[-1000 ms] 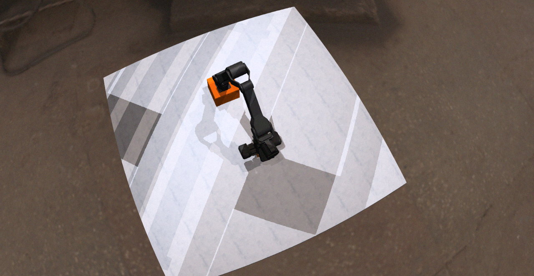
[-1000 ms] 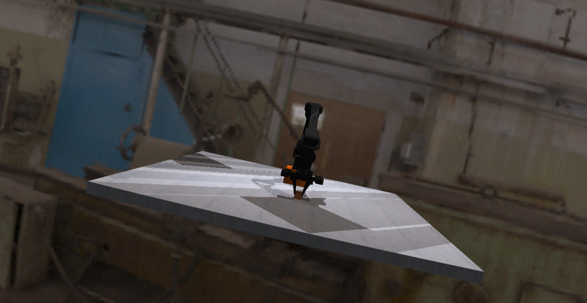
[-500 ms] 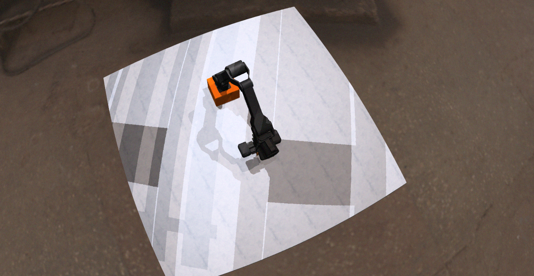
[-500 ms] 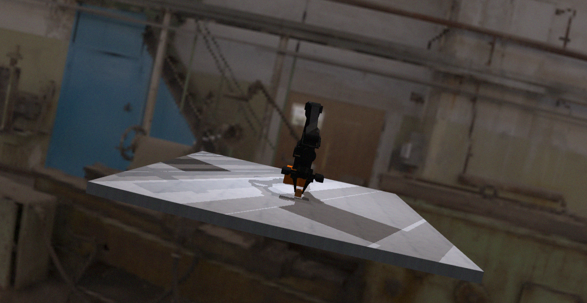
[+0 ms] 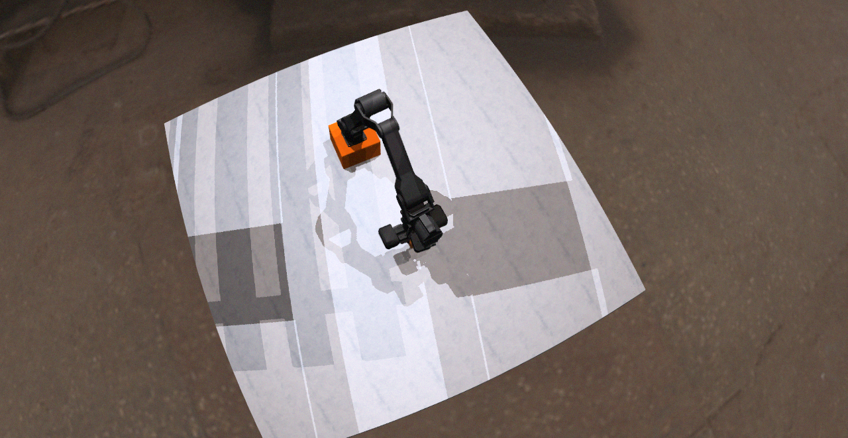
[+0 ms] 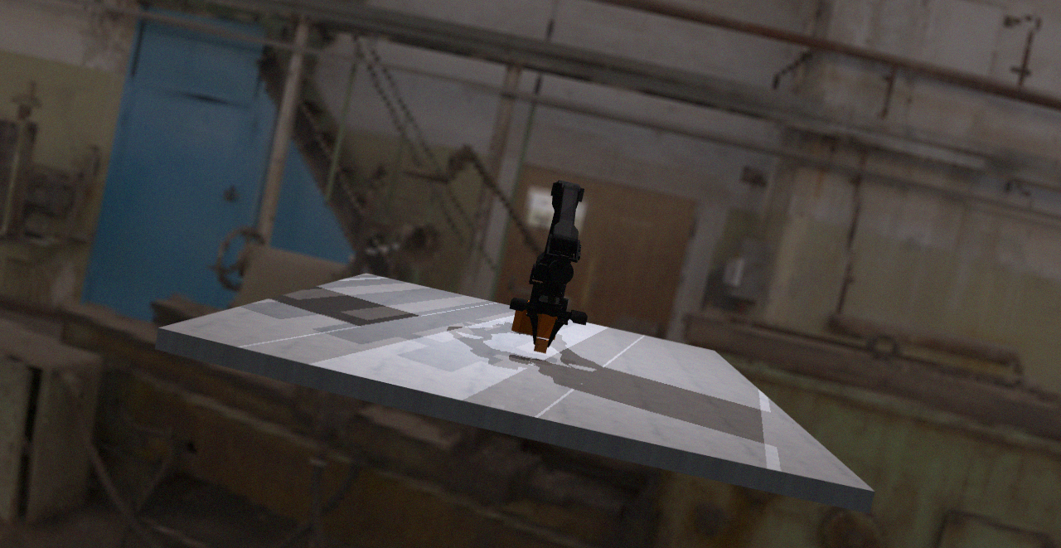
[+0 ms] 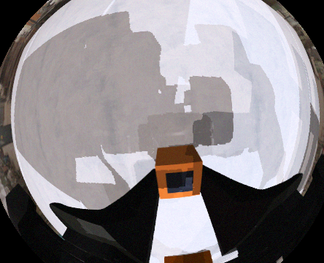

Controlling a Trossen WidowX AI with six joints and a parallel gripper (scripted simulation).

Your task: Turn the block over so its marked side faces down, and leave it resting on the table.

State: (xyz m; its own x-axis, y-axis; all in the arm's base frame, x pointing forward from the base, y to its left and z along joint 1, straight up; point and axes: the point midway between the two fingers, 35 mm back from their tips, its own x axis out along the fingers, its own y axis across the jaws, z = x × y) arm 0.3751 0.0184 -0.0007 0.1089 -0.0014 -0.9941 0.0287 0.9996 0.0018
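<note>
From here, the fingers, partly open, grip the orange block; I'd keep them snug and lift clear before rolling it

A square table with a pale, marbled top stands askew on a brown floor, its edges slightly bowed. Grey and white bands cross the top, with a darker grey patch toward each side. An orange base block rests on the tabletop, left of and above its middle. A black robot arm rises from this block, bends at a rounded joint and extends down the view, ending in a gripper near the table's middle. A stone ledge lies beyond the table's upper edge.
</note>
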